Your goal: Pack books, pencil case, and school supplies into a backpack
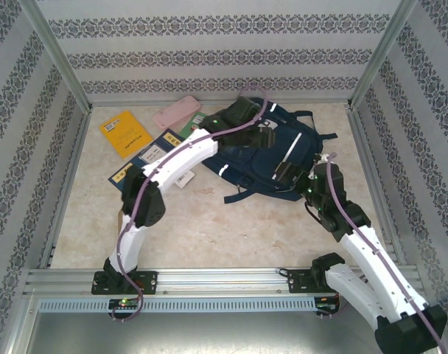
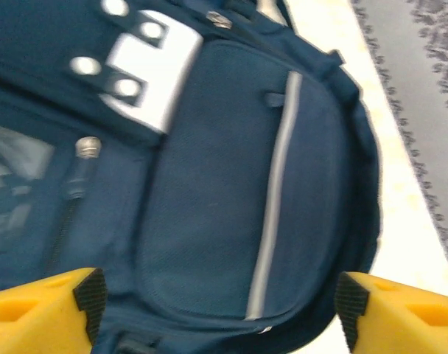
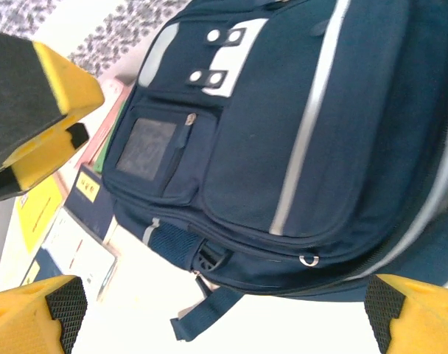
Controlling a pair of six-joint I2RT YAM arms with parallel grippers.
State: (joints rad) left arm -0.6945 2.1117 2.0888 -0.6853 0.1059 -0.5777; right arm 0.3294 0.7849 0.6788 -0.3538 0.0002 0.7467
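backpack (image 1: 272, 151) lies flat on the bench (image 1: 231, 228), out at 1 o'clock from the middle, front pocket up, white stripes showing, a strap trailing toward 6 o'clock. over at 10 o'clock, the books: yellow-orange book (image 1: 125, 133) lying clear, a navy book (image 1: 121, 172) half hidden under the left arm, a green book (image 1: 192, 124) tucked just beside the bag's edge. pencil case (image 1: 176, 112) sits at 11 o'clock near the back wall, apart from the bag. a white packet (image 3: 77, 251) with red marks lies beside the navy covers. and look, the left arm crosses right over that book pile. left fingers (image 2: 89, 295) hang above the bag's front pocket, spread wide, gripping nothing. right fingers (image 3: 62, 302) hover at the bag's 4 o'clock side, spread wide too, nothing between them, nothing touched.
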